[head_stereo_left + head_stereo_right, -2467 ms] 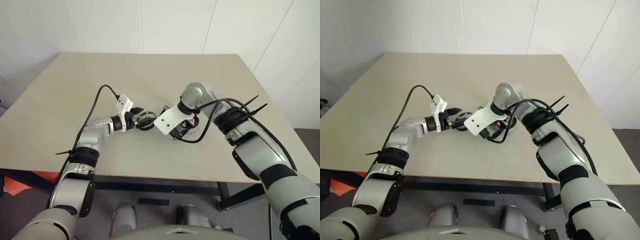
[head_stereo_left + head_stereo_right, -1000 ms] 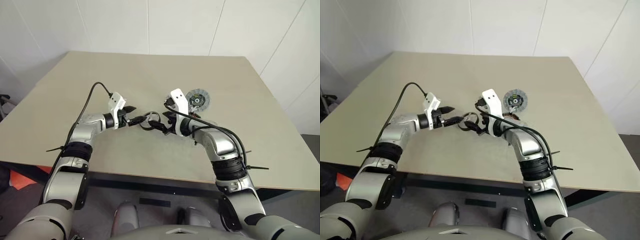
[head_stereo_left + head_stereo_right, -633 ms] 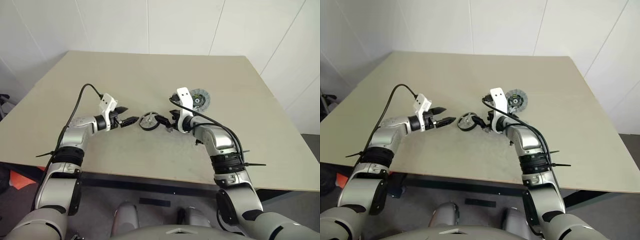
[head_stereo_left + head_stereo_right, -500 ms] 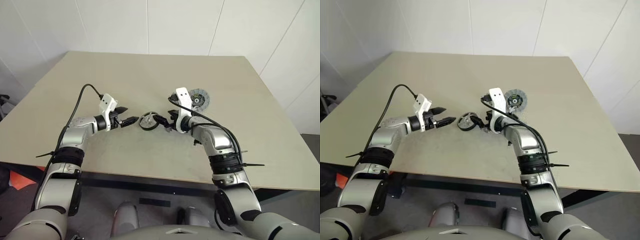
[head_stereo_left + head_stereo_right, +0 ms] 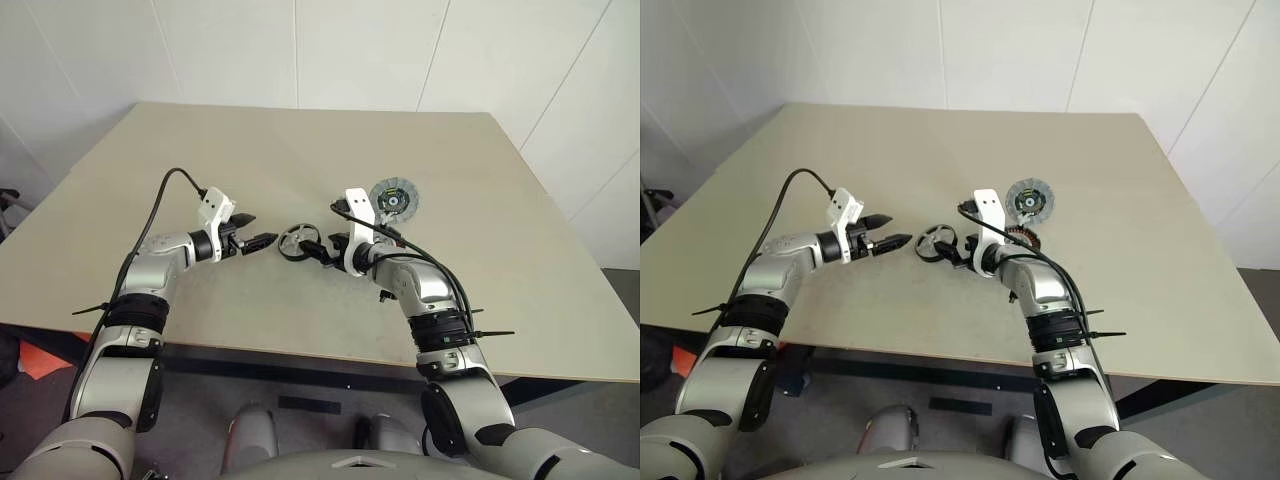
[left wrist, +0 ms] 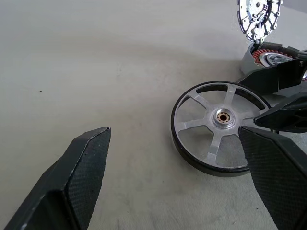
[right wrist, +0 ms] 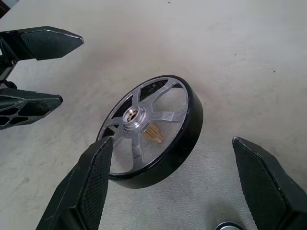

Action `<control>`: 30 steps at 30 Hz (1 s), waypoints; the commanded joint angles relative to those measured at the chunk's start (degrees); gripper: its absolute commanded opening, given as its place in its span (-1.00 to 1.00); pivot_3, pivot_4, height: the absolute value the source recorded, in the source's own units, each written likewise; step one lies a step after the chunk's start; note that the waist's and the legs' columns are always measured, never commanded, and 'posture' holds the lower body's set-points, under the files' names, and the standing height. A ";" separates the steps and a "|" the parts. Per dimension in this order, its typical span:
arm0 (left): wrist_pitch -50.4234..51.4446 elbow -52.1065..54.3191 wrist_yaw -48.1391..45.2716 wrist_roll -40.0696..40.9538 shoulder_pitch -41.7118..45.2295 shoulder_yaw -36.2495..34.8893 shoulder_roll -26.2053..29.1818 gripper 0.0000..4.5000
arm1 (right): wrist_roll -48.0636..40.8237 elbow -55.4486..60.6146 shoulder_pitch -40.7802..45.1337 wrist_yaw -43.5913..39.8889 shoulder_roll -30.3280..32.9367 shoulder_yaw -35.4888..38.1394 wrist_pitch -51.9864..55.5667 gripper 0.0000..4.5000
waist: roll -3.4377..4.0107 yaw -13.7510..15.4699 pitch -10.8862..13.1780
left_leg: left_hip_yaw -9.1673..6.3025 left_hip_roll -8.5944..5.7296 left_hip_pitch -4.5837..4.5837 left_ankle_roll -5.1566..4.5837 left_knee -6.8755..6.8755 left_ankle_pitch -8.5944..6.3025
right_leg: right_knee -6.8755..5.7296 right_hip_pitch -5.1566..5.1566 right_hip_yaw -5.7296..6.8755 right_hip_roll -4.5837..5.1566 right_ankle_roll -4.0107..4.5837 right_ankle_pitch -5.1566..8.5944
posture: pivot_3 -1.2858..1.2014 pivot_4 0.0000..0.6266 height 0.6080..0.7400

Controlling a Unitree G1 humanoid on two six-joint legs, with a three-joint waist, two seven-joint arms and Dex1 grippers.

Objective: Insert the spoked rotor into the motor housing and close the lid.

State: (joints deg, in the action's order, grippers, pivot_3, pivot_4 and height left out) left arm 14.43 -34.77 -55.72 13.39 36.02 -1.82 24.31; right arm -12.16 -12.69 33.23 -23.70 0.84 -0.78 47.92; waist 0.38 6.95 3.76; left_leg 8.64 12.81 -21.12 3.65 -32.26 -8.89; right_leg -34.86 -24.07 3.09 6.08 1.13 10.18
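The spoked rotor (image 5: 296, 241) is lying tilted on the desk (image 5: 180, 170) between our two tools. We are keeping the left tool (image 5: 262, 241) and right tool (image 5: 322, 250) spread apart, gripping nothing.

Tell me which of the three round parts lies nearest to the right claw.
The spoked rotor, the black-rimmed wheel with silver spokes, lies right before the open right claw. The motor housing and the lid lie behind.
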 commanded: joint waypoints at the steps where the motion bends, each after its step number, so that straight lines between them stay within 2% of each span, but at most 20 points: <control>1: -0.35 2.34 0.26 0.36 1.08 -0.37 0.32 1.00 | -1.80 0.09 0.40 -0.16 -0.25 0.49 0.27 0.81 | 0.00 0.00 0.00 | 0.00 0.00 0.00 0.00 0.00 0.00 | 0.00 0.00 0.00 0.00 0.00 0.00 | 0.03 -1.00 1.00; 2: -0.39 2.36 0.31 0.35 1.05 -0.38 0.32 1.00 | -1.97 0.26 0.48 -0.23 -0.25 0.49 0.36 0.72 | 0.00 -0.01 0.00 | 0.00 0.00 0.00 0.00 0.00 0.00 | 0.00 0.00 0.00 0.00 0.00 0.00 | 0.03 -1.00 1.00; 13: -0.84 1.89 0.56 0.21 1.17 -0.39 0.22 1.00 | -3.21 2.74 1.50 -1.21 0.67 -0.72 1.24 -0.96 | 0.00 0.07 0.00 | 0.00 0.00 0.02 0.00 -0.01 0.00 | -0.01 0.01 0.00 0.00 0.00 0.00 | 0.03 -1.00 1.00; 23: -1.17 1.21 0.50 0.02 1.45 -0.37 0.13 1.00 | -4.99 5.40 4.57 -0.59 1.08 1.18 1.26 -0.99 | 0.00 0.14 0.00 | -0.02 0.00 0.00 0.01 -0.05 0.01 | -0.01 0.07 0.00 0.01 -0.02 0.01 | 0.03 -1.00 1.00; 30: -1.34 1.09 0.44 0.44 1.58 -0.17 0.15 1.00 | -5.13 6.65 10.59 -0.27 5.59 3.58 -0.13 -0.99 | -0.01 0.13 0.00 | -0.02 -0.01 -0.01 0.03 -0.04 0.02 | -0.01 0.06 0.00 0.01 -0.01 0.00 | 0.03 -1.00 1.00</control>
State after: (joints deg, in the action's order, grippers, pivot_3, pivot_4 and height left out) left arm 12.72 -32.52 -56.02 15.00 38.40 -1.81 23.42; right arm -15.46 -12.05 40.50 -23.44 4.97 -0.46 50.31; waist 0.37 7.08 3.76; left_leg 8.62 12.81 -21.12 3.80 -32.30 -8.80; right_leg -34.87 -24.01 3.09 6.08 1.12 10.18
